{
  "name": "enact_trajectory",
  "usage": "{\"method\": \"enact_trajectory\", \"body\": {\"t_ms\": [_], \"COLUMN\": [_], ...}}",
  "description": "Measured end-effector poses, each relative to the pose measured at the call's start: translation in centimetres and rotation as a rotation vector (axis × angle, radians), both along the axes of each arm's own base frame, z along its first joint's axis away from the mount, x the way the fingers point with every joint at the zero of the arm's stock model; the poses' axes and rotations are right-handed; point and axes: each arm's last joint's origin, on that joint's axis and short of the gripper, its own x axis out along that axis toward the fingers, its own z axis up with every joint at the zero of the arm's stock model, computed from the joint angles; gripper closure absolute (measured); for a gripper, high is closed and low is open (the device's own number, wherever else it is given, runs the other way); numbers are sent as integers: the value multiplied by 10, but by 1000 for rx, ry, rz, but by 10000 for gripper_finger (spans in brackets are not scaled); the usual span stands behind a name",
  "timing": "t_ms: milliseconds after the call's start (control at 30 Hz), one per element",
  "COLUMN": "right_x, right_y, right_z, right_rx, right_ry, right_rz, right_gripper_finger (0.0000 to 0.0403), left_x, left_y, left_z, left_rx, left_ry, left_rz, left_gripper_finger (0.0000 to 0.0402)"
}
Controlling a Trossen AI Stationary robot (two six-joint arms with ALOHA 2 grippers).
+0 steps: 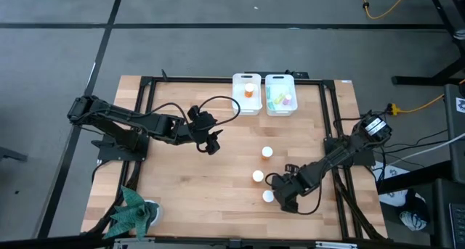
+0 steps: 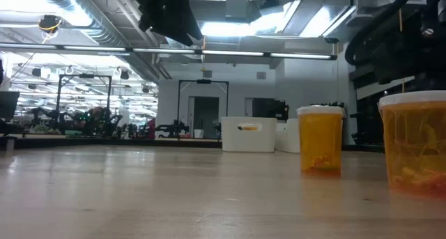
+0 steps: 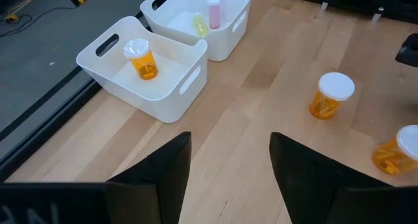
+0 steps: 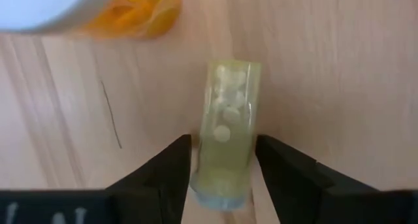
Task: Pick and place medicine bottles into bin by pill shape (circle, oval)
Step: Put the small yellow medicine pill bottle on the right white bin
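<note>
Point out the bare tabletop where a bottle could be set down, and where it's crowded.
Free: the wood between the left gripper and the orange bottles, and the strip from there up to the two white bins. Crowded: the near right, where the right gripper closes around a yellow bottle beside those orange bottles.

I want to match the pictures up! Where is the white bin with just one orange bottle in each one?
High view: the left white bin, at the table's far edge.
Low view: far off, mid-picture, bottle hidden.
Left wrist view: upper left, beyond the open left hand.
Right wrist view: not in it.
Shared landmark: the second bin beside it.
</note>
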Motion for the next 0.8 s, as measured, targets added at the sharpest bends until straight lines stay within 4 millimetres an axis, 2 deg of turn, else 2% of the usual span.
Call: {"method": "enact_trajectory", "body": {"t_ms": [100,233,367,533,667,800], "right_x": [-1,-4,-11,-19,-20,-17], "right_y": [-1,-6,-16,-43,-70,-100], "right_z": [2,10,20,39,60,79], "right_rx": [0,-26,-79,-310,-575,-808], "right_ry": [-5,-17,14,-18,-149,-291], "right_rz": [30,57,63,-6,-101,-241], "right_gripper_finger": [242,289,324,310,290,294], "left_x": [0,0,0,0,0,0], "left_y": [0,0,0,0,0,0], "left_z": [0,0,0,0,0,0], "left_rx": [0,0,0,0,0,0], "left_ry": [0,0,0,0,0,0], "left_rz": [0,0,0,0,0,0], "left_gripper_finger": [202,202,202,202,202,202]}}
